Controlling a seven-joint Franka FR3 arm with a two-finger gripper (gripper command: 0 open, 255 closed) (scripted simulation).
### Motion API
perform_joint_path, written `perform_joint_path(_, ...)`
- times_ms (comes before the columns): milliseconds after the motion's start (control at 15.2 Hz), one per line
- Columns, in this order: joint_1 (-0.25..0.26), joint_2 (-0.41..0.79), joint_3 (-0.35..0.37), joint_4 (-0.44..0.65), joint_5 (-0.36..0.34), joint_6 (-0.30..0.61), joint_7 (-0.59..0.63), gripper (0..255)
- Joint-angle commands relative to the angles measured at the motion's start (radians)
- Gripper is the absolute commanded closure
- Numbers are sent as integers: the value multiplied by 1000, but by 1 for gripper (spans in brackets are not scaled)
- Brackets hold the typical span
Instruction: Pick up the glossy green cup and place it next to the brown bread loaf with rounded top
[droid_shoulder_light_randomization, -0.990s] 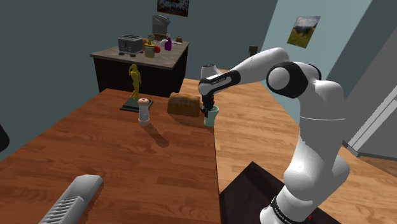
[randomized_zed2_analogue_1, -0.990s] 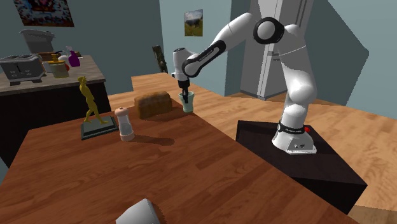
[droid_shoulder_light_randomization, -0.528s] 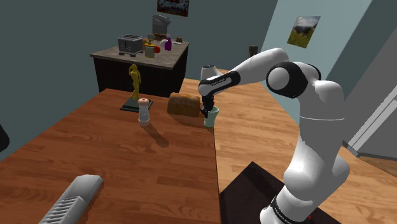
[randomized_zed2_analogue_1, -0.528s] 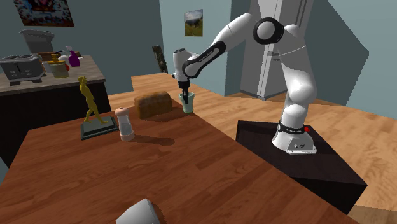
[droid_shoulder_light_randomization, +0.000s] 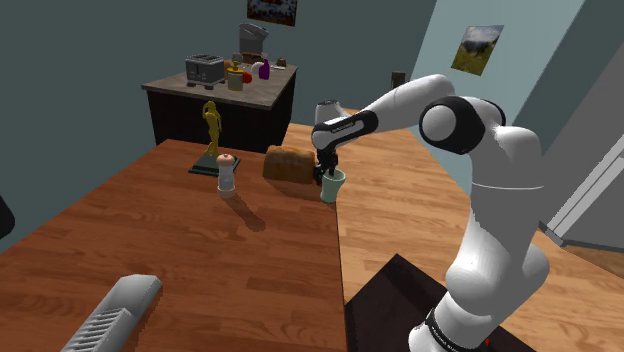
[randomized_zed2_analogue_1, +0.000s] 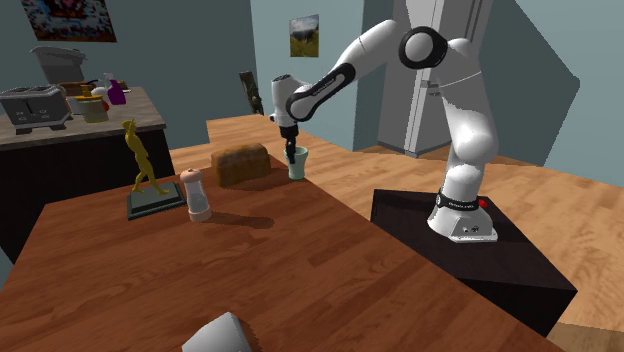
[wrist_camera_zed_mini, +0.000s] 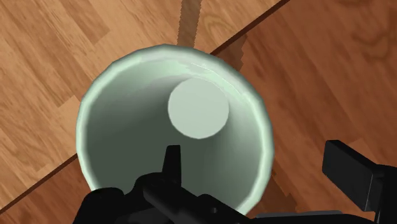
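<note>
We see a home kitchen: a toaster (droid_shoulder_light_randomization: 204, 68) on the bench (droid_shoulder_light_randomization: 268, 90) at eleven o'clock, a framed picture (droid_shoulder_light_randomization: 476, 48) at one o'clock.

The fingers (wrist_camera_zed_mini: 347, 173) have spread apart, releasing the pale green cup (wrist_camera_zed_mini: 121, 146)

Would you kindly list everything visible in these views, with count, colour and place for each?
cup: one, pale green, upright near the table's edge, beside the loaf
bread loaf: one, brown, on the table
shaker: one, white with pinkish top, on the table
figurine: one, yellow on dark base, beyond the shaker in the shoulder view
grey ribbed object: one, table's near end
table: one, brown wood
counter: one, dark, far back, carrying a toaster and small items
wall pictures: two
stand: one, black
arm: one, white
gripper: one, black, open, one finger inside the cup
</note>
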Motion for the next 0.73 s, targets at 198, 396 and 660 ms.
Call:
perform_joint_path(198, 6, -47, 9, 45, 16, -92, -13, 0)
perform_joint_path(396, 6, -47, 9, 45, 16, -92, -13, 0)
perform_joint_path(660, 6, -47, 9, 45, 16, -92, -13, 0)
